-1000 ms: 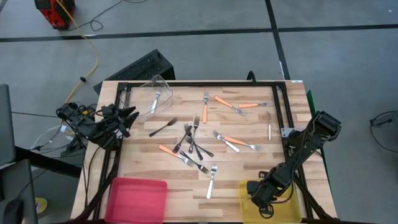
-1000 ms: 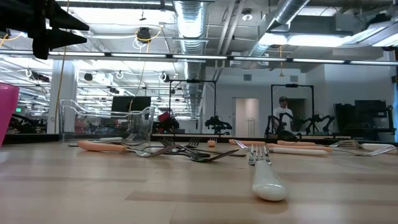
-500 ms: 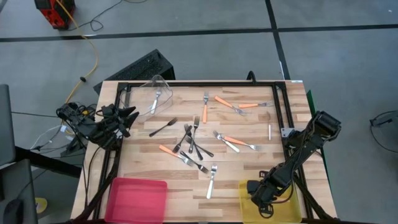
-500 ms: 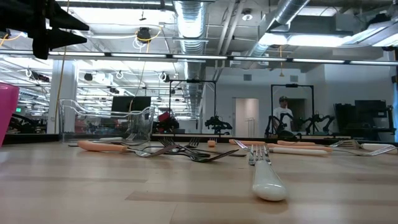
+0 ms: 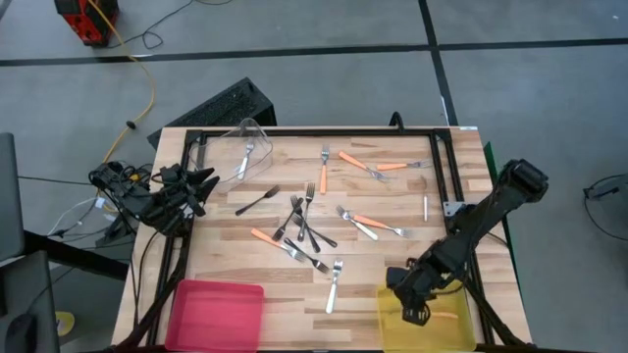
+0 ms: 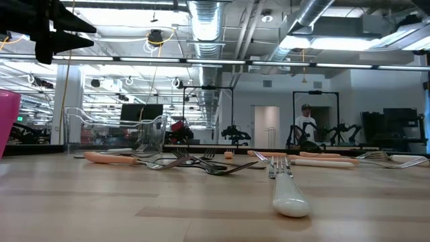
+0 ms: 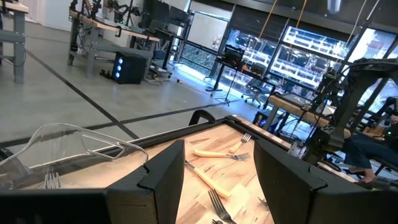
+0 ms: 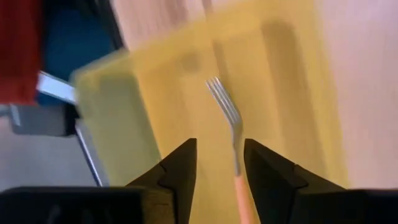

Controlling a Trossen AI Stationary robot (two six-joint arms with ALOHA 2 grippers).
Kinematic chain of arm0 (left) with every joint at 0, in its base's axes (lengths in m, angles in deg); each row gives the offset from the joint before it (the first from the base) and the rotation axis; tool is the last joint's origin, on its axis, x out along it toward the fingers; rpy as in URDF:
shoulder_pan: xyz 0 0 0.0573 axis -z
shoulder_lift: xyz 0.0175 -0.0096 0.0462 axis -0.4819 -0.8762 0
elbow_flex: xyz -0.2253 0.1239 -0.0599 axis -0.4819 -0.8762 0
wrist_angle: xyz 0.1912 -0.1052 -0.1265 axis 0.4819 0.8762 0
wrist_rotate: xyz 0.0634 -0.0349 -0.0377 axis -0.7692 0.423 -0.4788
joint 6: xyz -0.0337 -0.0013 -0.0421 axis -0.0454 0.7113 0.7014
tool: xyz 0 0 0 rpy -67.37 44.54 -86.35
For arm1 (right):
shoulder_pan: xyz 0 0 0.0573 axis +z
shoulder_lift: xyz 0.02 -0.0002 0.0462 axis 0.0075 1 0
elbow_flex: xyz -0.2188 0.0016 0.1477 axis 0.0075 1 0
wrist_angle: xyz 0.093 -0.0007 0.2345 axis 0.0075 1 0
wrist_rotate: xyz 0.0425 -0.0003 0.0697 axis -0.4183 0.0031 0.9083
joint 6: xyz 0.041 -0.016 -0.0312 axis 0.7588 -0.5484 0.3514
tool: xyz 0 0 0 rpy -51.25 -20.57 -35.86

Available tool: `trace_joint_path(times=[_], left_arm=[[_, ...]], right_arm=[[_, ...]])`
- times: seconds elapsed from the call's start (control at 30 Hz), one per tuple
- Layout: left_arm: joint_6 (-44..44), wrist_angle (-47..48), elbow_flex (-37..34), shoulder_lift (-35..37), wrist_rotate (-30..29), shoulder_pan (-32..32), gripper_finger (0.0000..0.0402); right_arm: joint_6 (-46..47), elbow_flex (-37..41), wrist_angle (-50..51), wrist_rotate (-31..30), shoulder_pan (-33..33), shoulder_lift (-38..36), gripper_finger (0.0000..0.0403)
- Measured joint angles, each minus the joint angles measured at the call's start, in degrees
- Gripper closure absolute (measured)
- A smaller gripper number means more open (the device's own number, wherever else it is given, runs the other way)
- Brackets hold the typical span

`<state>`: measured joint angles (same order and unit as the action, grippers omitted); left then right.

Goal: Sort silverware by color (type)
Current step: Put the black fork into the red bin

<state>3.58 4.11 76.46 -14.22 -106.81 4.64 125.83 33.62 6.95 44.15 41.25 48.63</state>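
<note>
High view: my right gripper (image 5: 412, 312) sits over the yellow bin (image 5: 461, 333) at the counter's front right corner. An orange-handled fork (image 5: 446, 316) lies in the bin just beside it, long axis roughly along the counter's front edge. Rest of the silverware is spread mid-counter, so the next pick lies away from that corner, toward the counter's middle. Nearest loose piece looks like the silver fork (image 5: 335, 284) by the front edge, long axis running front to back; my right arm is the closer one. My left gripper (image 5: 201, 184) waits at the counter's left edge. Pink bin (image 5: 216, 314) at front left corner, clear bin (image 5: 240, 147) at back left.

Low view: forks across the counter (image 6: 101, 202), a pale handle end (image 6: 290, 200) pointing at the camera; only my left gripper shows, at the top left. No readable writing.

Left wrist view: left gripper's fingers (image 7: 165, 180) stand wide apart, empty; orange forks (image 7: 214, 154) ahead, clear bin to one side.

Right wrist view: right gripper's fingers (image 8: 180, 168) are parted w/ nothing between them; the orange fork lies in the bin, tines pointing away from me, handle running back toward the gap.

No brands or labels legible in any view.
</note>
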Motion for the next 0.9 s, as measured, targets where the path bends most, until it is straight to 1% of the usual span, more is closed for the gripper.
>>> trace_joint_path(times=[0.07,0.17,0.3,0.4,0.5,0.63,0.73,0.9], left_arm=[[0.0,0.0,0.0,0.0,0.0,0.0,0.0223],[0.0,0.0,0.0,0.0,0.3,0.0,0.0223],[0.0,-0.1,0.0,0.0,0.4,0.0,0.0223],[0.0,-0.1,0.0,0.0,0.3,0.0,0.0223],[0.0,-0.1,0.0,0.0,0.3,0.0,0.0223],[0.0,-0.1,0.0,0.0,0.3,0.0,0.0223],[0.0,-0.1,0.0,0.0,0.2,0.0,0.0223],[0.0,-0.1,0.0,0.0,0.2,0.0,0.0223]], right_arm=[[-2.4,0.0,-0.6,-2.1,-2.4,-2.8,0.0247],[-8.9,0.0,-2.0,-6.7,-7.0,-6.7,0.0248],[-18.4,0.0,-3.2,-15.4,-13.8,-10.3,0.0248],[-24.9,0.0,-4.6,-22.2,-19.3,-10.9,0.0248],[-31.5,0.0,-9.2,-24.8,-24.3,-9.8,0.0249],[-38.5,-0.1,-19.9,-25.0,-30.0,-5.3,0.0249],[-40.1,-0.1,-28.8,-25.0,-32.6,-0.9,0.0249],[-40.4,-0.1,-39.2,-25.0,-35.8,7.9,0.0249]])
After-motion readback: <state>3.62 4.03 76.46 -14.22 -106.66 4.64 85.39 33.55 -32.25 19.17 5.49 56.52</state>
